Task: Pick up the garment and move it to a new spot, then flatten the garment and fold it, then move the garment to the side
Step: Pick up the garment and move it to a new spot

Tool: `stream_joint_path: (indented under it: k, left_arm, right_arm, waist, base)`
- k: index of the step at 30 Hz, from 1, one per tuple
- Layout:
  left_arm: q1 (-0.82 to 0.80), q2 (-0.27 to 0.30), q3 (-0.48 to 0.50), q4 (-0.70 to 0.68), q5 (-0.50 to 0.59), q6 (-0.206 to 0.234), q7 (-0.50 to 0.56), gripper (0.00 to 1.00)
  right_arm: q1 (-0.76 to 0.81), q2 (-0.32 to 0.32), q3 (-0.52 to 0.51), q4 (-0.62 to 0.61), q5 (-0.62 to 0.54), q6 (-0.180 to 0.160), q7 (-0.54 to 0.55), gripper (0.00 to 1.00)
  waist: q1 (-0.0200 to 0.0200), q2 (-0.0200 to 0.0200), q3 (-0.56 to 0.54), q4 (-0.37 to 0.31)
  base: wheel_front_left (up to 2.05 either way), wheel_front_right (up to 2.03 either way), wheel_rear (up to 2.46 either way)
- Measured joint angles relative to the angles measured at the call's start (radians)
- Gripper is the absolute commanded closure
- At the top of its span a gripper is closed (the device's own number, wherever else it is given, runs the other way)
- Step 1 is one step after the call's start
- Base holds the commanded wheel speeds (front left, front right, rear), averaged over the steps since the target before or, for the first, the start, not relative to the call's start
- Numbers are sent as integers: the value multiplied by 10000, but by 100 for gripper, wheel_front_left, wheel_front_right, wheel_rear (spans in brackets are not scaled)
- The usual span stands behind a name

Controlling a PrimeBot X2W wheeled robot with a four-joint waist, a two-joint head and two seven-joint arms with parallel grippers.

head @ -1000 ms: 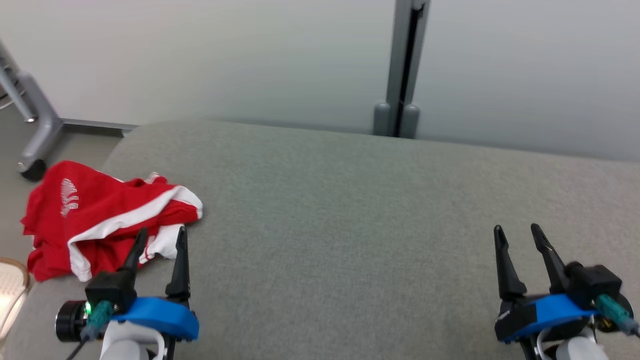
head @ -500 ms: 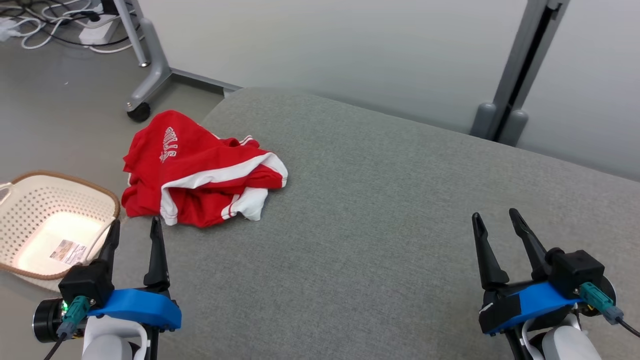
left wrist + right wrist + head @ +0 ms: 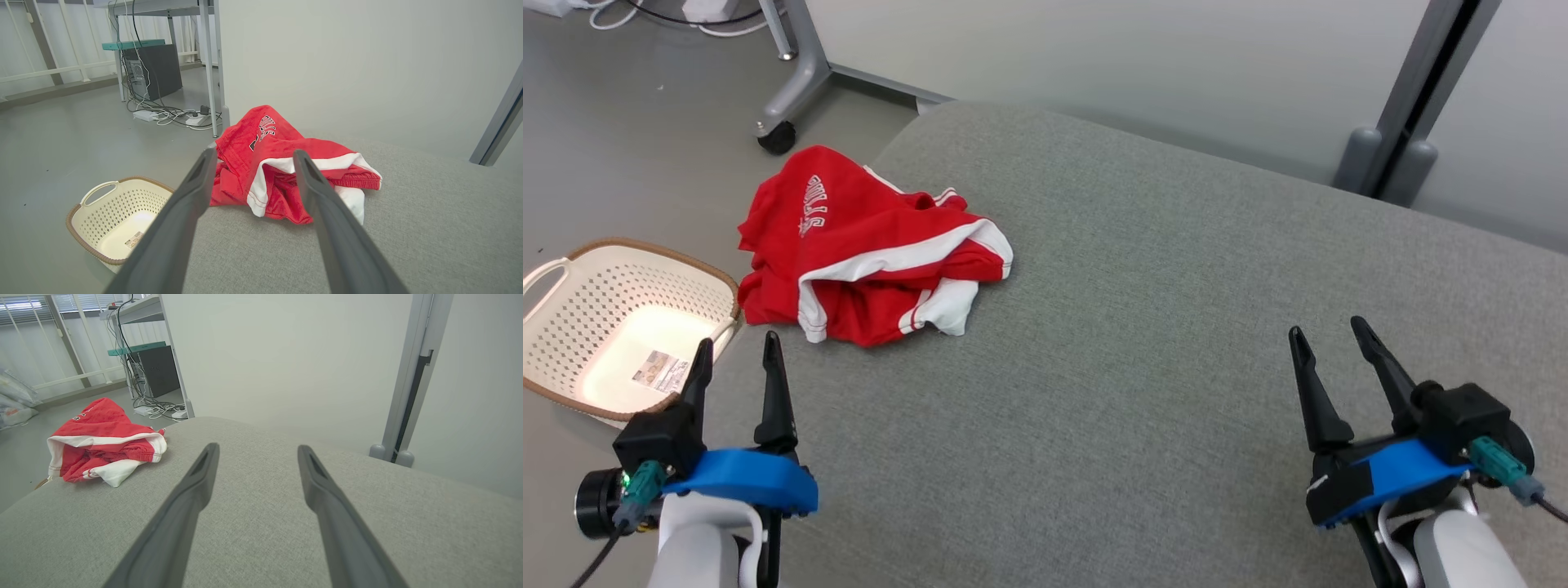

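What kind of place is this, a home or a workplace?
Probably an office or lab: a wheeled desk leg, a computer tower with tangled cables on the floor, and plain partition walls behind the grey padded surface.

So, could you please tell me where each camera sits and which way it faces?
Head view: on the head, looking forward and down at the grey cushion and red garment; left hand and right hand show, both open.
Left wrist view: on the left wrist, looking along its fingers at the garment and basket.
Right wrist view: on the right wrist, looking along its fingers across the cushion; garment at left.
Shared: all three show the garment.
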Motion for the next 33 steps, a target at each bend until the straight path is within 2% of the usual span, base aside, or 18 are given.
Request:
stream_joint_path:
  k: [4, 8, 15, 24, 25, 27, 33]
  left_arm:
    - [-805, -65, -94, 700, -188, -6, -2, 0]
    - [-2138, -38, -261, 2245, -481, -23, -2, 0]
    - [-4479, 449, -765, 5010, -1179, -61, 2, 0]
    - [-6069, 1160, -1216, 6924, -1661, -61, 54, 0]
    - [-6180, 1179, -1287, 7110, -1766, -61, 188, 31]
    - [-6357, 1206, -1509, 7405, -1885, -61, 468, 100]
    - [-6641, 1492, -1822, 7728, -2422, -61, 744, 100]
  right_arm:
    - [-381, -255, 73, -454, -123, 0, 385, 0]
    - [-892, -581, 173, -1032, -267, 0, 819, 0]
    - [-1304, -1070, 207, -1728, -336, 0, 1392, 0]
    - [-1426, -1166, 171, -2094, -353, 0, 1574, 0]
    - [-1436, -1174, 173, -2102, -353, 0, 1578, 0]
    - [-1458, -1177, 167, -2102, -353, 0, 1582, 0]
    - [-1537, -1168, 90, -2098, -353, 0, 1547, 0]
  waist:
    - [0, 0, 703, -283]
    - [4, 0, 1650, -619]
    - [4, 2, 3022, -970]
    - [2, 2, 3739, -1161]
    - [2, 2, 3773, -1170]
    - [1, 2, 3806, -1176]
    - [1, 3, 3713, -1186]
  base:
    - [0, 0, 0]
    - [0, 0, 0]
    - [0, 0, 0]
    - [0, 0, 0]
    - [0, 0, 0]
    - [0, 0, 0]
    - [0, 0, 0]
